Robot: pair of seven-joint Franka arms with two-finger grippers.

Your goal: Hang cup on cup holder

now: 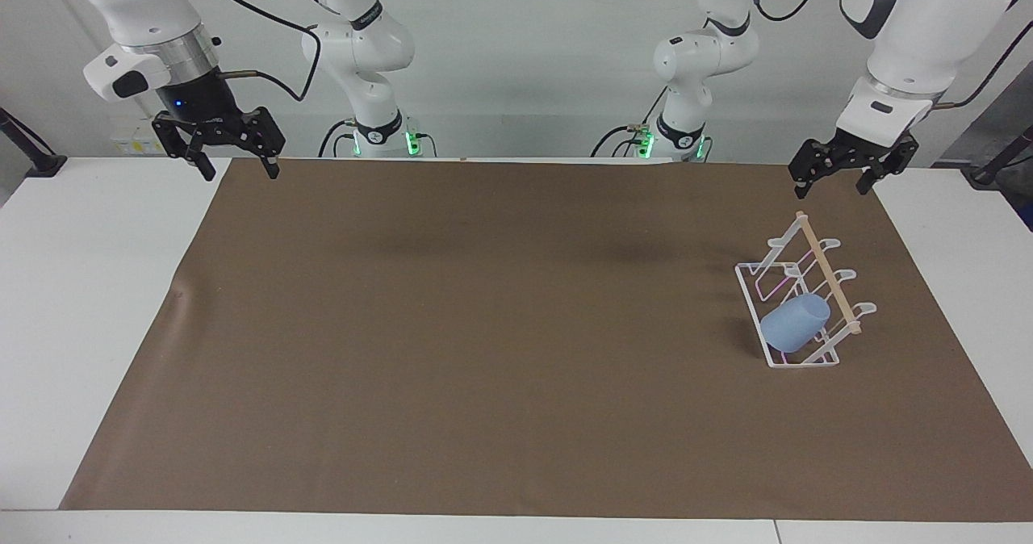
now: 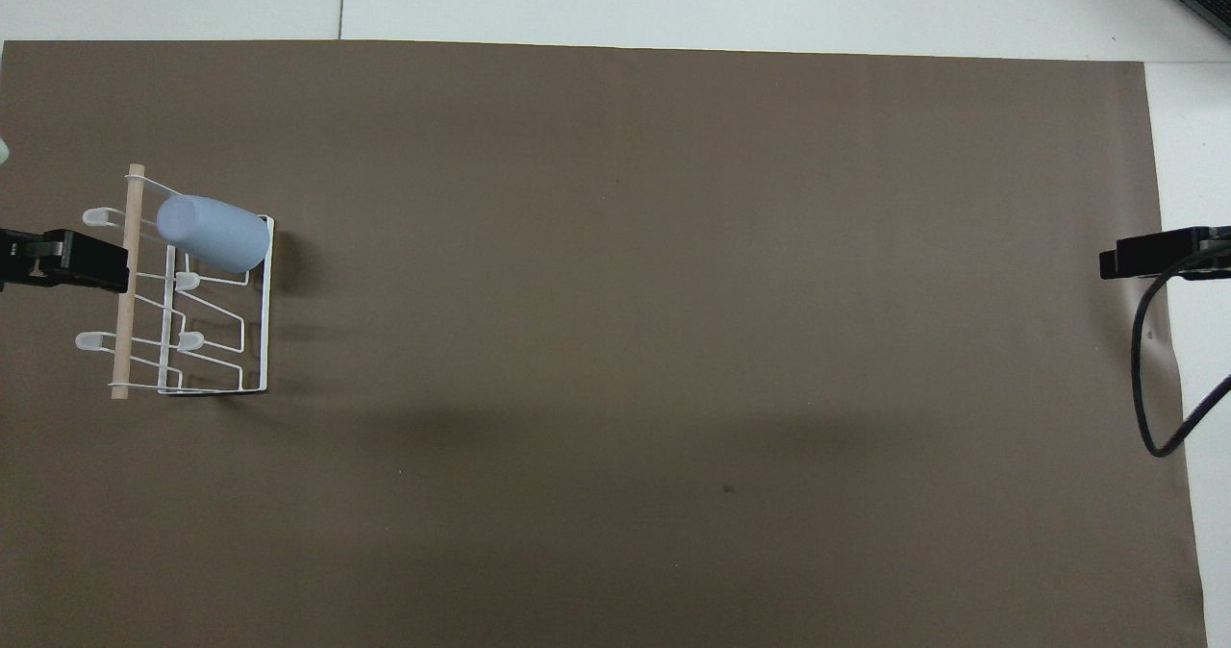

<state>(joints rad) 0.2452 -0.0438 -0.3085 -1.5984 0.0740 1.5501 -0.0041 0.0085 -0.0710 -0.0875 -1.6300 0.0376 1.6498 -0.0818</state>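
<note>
Two views are given. Facing view: the cup [image 1: 796, 323] is hung tilted on the cup holder [image 1: 807, 298], toward the left arm's end of the table [image 1: 97, 302]; the left tool [image 1: 839, 177] and right tool [image 1: 234, 159] are raised, spread open, empty. Overhead view: the cup [image 2: 212, 233] is seen on the prong farthest from the robots.

Cup [image 1: 796, 323] on cup holder [image 1: 839, 303], on mat [image 1: 484, 326] at left arm's end of table [image 1: 73, 302].

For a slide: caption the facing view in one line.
Cup hung on the holder; left gripper open above it, right gripper open, waiting over the mat's corner.
</note>
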